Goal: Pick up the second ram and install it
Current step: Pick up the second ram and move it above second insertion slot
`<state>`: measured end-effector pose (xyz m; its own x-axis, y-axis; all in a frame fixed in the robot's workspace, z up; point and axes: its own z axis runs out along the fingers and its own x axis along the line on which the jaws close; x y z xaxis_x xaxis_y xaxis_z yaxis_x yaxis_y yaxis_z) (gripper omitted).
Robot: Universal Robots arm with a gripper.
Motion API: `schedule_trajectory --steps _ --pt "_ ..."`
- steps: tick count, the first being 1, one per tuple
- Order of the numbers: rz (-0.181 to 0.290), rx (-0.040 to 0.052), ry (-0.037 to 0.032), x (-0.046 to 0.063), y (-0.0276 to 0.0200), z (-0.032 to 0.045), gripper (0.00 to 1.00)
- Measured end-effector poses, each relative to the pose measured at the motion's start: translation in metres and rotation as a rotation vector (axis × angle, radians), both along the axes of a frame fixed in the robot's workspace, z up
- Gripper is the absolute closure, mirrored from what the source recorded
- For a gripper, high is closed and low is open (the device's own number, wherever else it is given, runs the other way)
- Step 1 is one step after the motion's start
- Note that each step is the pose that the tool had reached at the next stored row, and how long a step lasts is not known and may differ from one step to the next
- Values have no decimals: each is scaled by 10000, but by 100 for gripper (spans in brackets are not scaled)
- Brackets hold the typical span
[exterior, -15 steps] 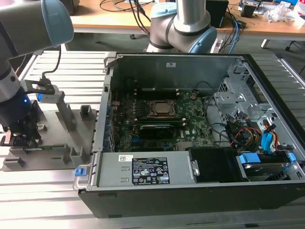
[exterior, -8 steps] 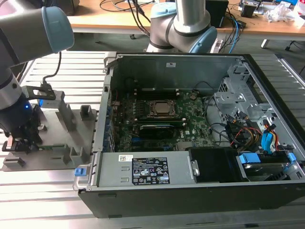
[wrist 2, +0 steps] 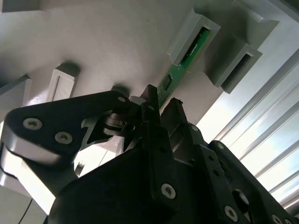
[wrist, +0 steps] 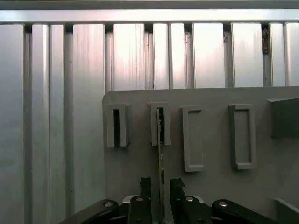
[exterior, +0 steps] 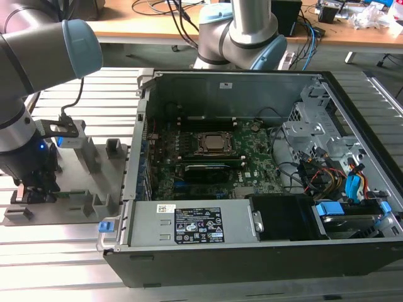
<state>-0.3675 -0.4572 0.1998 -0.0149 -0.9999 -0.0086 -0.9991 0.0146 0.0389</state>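
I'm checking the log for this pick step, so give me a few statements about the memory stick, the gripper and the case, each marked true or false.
1. The black computer case lies open, with its green motherboard in view. True.
2. The gripper has one finger on each side of the thin green circuit-board stick. True.
3. The stick is seated in the motherboard. False: it stands on edge in a slot of the grey plastic holder tray.
4. The tray lies at the exterior view's right of the case. False: it lies at that view's left.
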Motion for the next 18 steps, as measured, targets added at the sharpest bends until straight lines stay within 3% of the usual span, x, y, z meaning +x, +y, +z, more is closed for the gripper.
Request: schedule_trajectory --steps 3,5,6,18 --pt "1 2 0 0 0 0 71" --pt "1 2 0 0 0 0 84" --pt "2 2 0 0 0 0 86" --pt "5 7 0 0 0 0 86"
